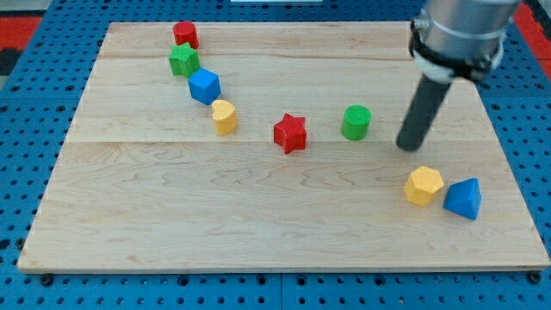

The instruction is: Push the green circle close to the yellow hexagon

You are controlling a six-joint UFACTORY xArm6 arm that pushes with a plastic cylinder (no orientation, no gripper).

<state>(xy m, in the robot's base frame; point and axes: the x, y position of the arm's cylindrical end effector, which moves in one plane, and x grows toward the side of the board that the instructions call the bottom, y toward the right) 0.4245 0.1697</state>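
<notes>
The green circle [355, 122] stands on the wooden board, right of centre. The yellow hexagon [424, 185] lies lower right of it, touching or nearly touching a blue triangle [463, 199] on its right. My tip [408, 145] is on the board a short way to the right of the green circle and slightly lower, apart from it, and above the yellow hexagon.
A red star [290, 133] lies left of the green circle. A yellow block [224, 116], blue cube [204, 85], green star [182, 60] and red block [185, 34] run in a line toward the upper left. The board's right edge [516, 172] is near the blue triangle.
</notes>
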